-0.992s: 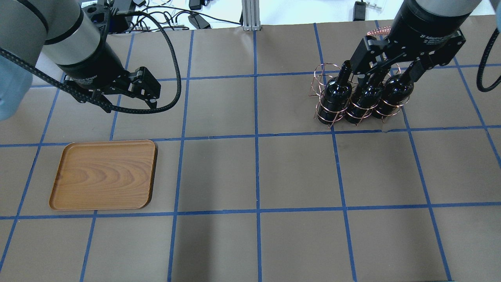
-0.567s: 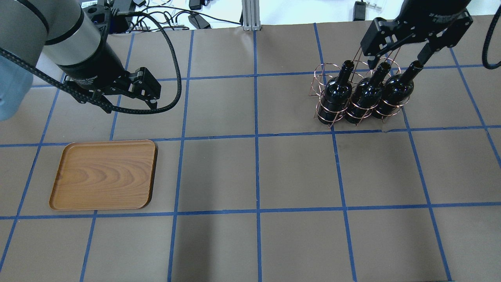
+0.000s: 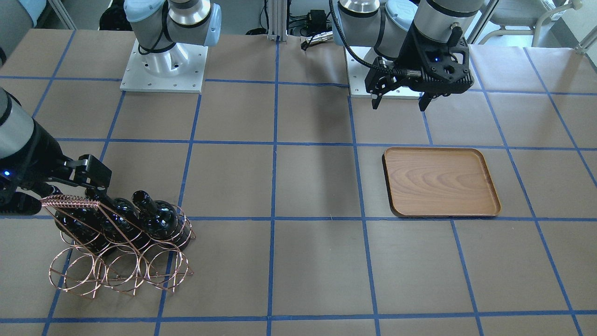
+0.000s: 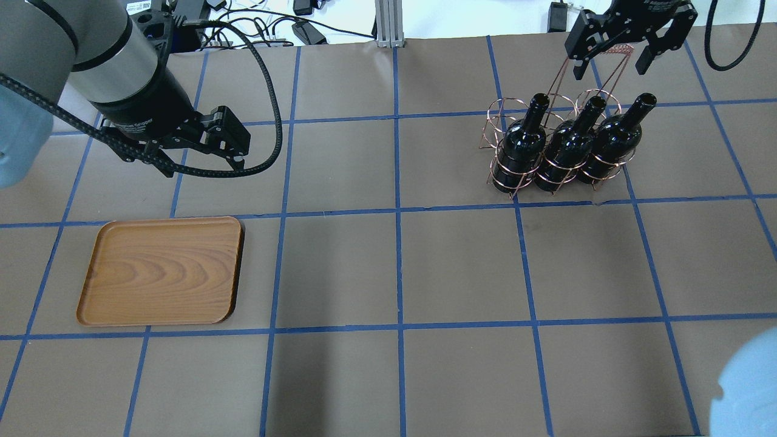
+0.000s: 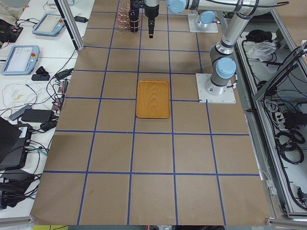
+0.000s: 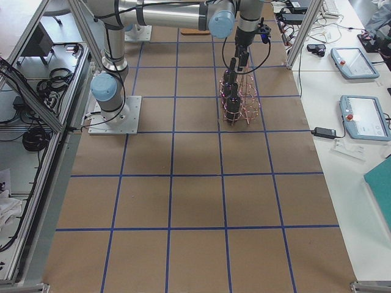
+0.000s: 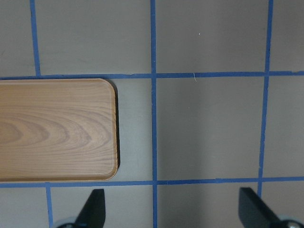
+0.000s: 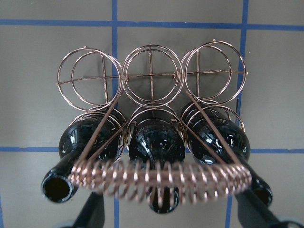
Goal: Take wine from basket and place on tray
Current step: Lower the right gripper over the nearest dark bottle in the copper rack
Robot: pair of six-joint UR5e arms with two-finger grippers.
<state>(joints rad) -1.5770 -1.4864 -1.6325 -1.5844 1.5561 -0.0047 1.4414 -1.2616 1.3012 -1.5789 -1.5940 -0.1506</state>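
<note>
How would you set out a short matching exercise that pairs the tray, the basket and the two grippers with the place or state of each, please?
Things:
1. tray
2. basket
3. left gripper
4. right gripper

Places or states:
A. fingers open, just above the coiled handle, holding nothing
B. empty, lying flat on the robot's left side
C. three wine bottles in the row nearer the robot, the other row empty
D. fingers open, in the air near the tray, holding nothing

Pairs: 1-B, 2-C, 3-D, 4-A.

Glossy wine (image 4: pixel 521 142), wooden tray (image 4: pixel 161 270)
</note>
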